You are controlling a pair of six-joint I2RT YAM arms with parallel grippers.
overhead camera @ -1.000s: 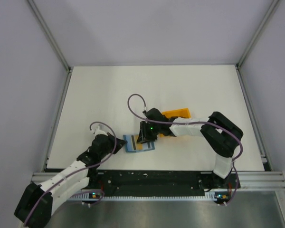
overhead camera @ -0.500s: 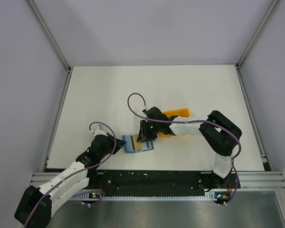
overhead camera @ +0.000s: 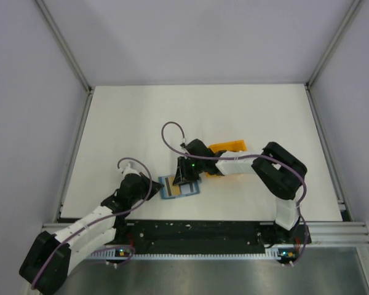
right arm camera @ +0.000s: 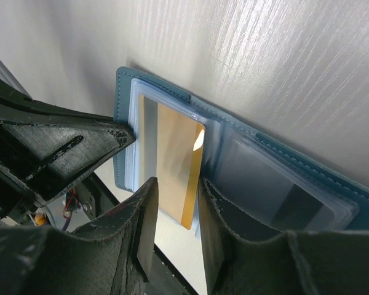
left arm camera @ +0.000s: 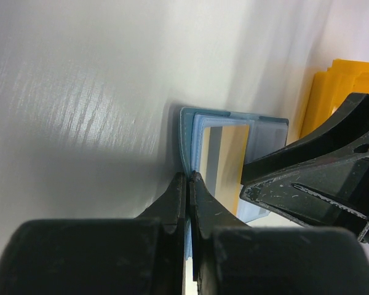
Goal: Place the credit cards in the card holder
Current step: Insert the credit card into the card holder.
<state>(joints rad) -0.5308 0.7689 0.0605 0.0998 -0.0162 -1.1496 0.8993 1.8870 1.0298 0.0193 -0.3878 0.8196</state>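
Observation:
The teal-blue card holder (overhead camera: pixel 172 192) lies open on the table, also in the left wrist view (left arm camera: pixel 187 132) and the right wrist view (right arm camera: pixel 332 184). My left gripper (overhead camera: pixel 158 184) is shut on its left edge (left arm camera: pixel 189 178). A tan-gold credit card (right arm camera: pixel 175 157) with a grey stripe sits partly inside the left clear pocket. Its right end sticks out towards the holder's middle. It also shows in the left wrist view (left arm camera: pixel 227 160). My right gripper (overhead camera: pixel 184 177) stands over the card with its jaws a little apart (right arm camera: pixel 175 187), one fingertip on each side of the gold part. Another card with a dark stripe is in the right clear pocket.
An orange open-frame rack (overhead camera: pixel 229 149) stands just behind and right of the card holder, close to the right wrist. It also shows in the left wrist view (left arm camera: pixel 332 80). The table's near rail (overhead camera: pixel 203 228) runs just below both grippers.
My right gripper has shifted a little to the left and nearer over the card holder. The left gripper keeps its hold on the edge and has barely moved.

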